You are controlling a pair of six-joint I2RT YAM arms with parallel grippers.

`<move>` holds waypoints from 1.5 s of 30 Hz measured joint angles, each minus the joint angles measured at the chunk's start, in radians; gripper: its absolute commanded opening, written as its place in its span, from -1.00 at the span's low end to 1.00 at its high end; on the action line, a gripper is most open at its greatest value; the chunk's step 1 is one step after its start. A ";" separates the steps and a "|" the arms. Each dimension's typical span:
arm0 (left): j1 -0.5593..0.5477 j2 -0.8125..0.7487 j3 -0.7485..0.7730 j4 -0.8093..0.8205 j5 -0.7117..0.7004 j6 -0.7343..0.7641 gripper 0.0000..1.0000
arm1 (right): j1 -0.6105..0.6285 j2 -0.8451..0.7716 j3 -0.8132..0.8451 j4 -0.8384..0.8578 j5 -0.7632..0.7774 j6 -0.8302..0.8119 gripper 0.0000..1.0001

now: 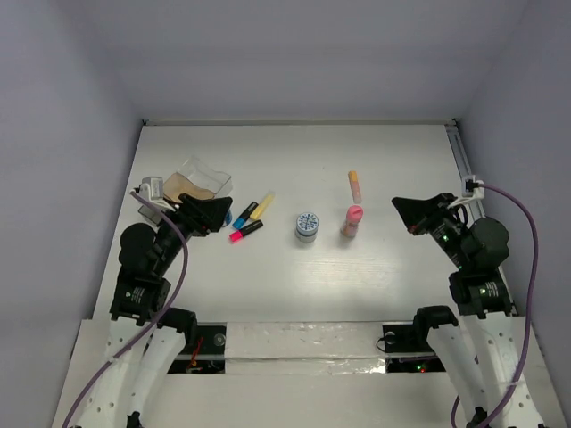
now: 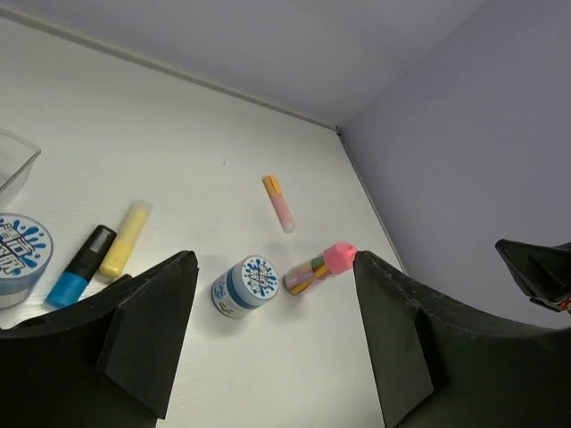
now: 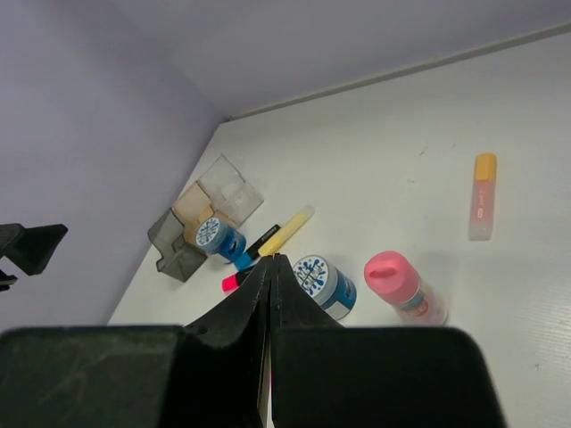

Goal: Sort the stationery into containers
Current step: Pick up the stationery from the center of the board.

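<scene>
Clear containers (image 1: 198, 178) sit at the counter's (image 1: 294, 294) ten o'clock. I judge sorting barely begun: highlighters (image 1: 249, 212), tin (image 1: 308, 225) and pink-capped tube (image 1: 351, 220) lie loose mid-counter. My left end effector (image 1: 221, 214) gapes empty; my right end effector (image 3: 270, 267) is pinched closed, empty.

White desk (image 1: 375, 276). Yellow highlighter (image 1: 261, 206); blue-cap highlighter (image 1: 243, 214) & pink-cap highlighter (image 1: 244, 232) w/ black bodies. Tin (image 1: 307, 225) blue & white, splash print on lid. Stick (image 1: 355, 185) pale pink, orange cap. Tube (image 1: 351, 219) pink cap, multicolour stripes. Box (image 1: 210, 172) clear, tan inside.
</scene>
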 measured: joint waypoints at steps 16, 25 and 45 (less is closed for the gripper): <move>-0.179 0.146 -0.074 -0.002 -0.162 -0.053 -1.00 | 0.031 0.203 -0.035 0.150 -0.153 0.024 -1.00; -0.505 0.332 -0.075 -0.121 -0.668 -0.137 -0.26 | 0.359 0.409 0.018 0.105 0.026 -0.097 -1.00; -0.282 0.691 -0.076 -0.016 -0.932 -0.154 0.61 | 0.447 0.528 0.013 0.146 0.040 -0.198 0.47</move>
